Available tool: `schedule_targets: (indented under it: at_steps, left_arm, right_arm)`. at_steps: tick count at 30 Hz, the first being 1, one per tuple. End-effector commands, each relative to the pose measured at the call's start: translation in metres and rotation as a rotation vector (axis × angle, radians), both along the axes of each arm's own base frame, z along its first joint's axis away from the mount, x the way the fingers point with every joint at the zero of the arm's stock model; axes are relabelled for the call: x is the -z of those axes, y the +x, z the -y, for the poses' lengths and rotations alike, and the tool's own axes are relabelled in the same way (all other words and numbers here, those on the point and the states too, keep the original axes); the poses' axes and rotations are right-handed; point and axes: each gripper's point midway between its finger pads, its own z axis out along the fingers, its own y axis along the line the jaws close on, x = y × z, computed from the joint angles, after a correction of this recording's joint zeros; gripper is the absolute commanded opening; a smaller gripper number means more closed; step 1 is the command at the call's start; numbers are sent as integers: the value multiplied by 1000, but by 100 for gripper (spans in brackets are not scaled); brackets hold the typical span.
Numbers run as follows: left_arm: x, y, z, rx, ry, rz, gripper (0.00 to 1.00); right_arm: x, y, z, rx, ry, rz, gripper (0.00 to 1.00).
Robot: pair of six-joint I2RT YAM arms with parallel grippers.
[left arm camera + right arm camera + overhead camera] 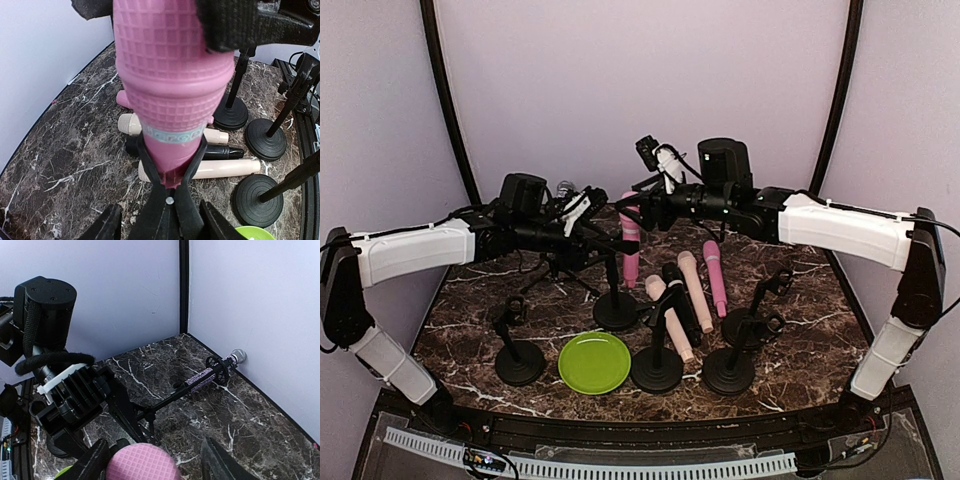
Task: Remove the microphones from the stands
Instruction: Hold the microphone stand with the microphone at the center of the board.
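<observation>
Pink microphone point(630, 235) seated upright in stand clip point(167, 192), head between right gripper's open fingers, stand point(613, 290) clamped by left gripper point(588, 238), spare microphones point(692, 290) laid on marble table point(470, 300).

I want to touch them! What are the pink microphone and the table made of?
The pink microphone looks like matte plastic or rubber; its head is moulded in a grid of little squares. The table looks like polished dark marble with white veins, though it could be a printed surface.

Green plate point(594, 362) near front edge of marble table point(470, 300); empty black stands point(519, 360) beside it.
</observation>
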Motion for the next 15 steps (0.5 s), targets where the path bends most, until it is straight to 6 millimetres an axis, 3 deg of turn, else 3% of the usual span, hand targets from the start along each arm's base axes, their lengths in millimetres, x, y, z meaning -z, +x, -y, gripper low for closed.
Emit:
schedule_targets:
  at_steps: [1, 15]
  left_arm:
    - [-12, -5, -3, 6, -27, 22, 54]
    - [-12, -8, -3, 12, -34, 8, 50]
  right_arm:
    - [-4, 3, 0, 32, 10, 27, 67]
    - [19, 1, -12, 41, -29, -5, 73]
